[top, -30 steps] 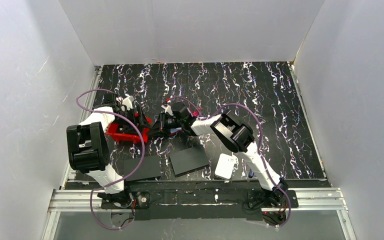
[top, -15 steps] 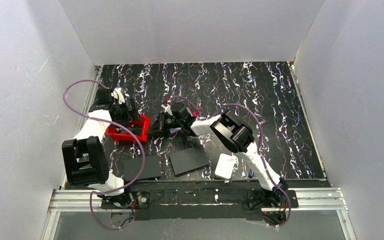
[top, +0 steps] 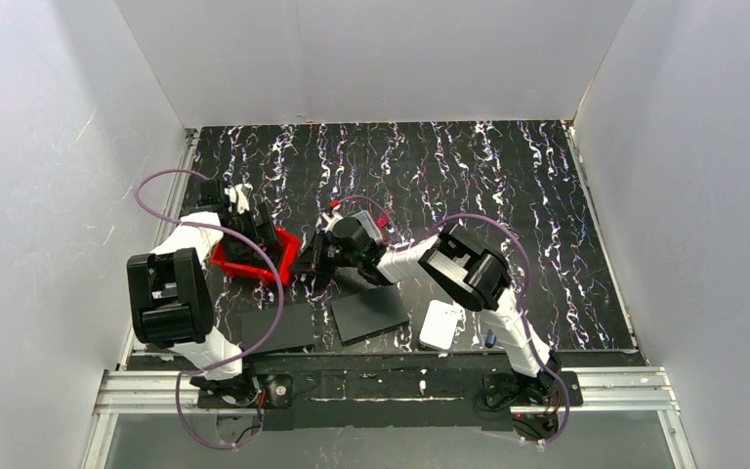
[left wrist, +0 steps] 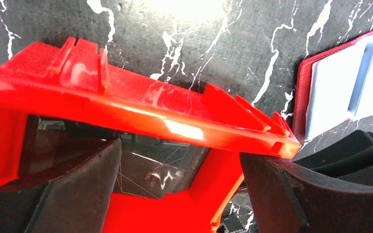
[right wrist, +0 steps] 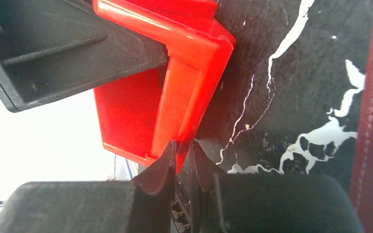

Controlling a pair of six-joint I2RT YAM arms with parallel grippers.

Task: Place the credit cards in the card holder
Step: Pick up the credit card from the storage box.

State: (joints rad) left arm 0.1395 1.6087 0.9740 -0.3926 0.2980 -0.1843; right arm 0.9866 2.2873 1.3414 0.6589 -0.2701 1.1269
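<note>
Where the black table (top: 508, 195) runs back under its white veining, plain white walls (top: 381, 59) close it in on three sides, and near the front edge we see two black sheets (top: 369, 313) and a white pad (top: 441, 324). The left gripper (left wrist: 179, 155) hangs over the red bin (left wrist: 141, 111) with its fingers spread wide to either side of the bin's rim, holding nothing. The holder (left wrist: 301, 92) lies on the table just beyond the bin's corner, off to the side of that gripper and apart from its fingers. The right gripper (right wrist: 182, 153) sits low at the same corner, its fingers drawn almost together with only a slit between them; we cannot tell whether anything is pinched there, and the holder's stitched edge runs just beside it. The holder shows a dark red border, and inside it pale blue-grey cards (left wrist: 335, 82) lie flat, split by a darker strip.
</note>
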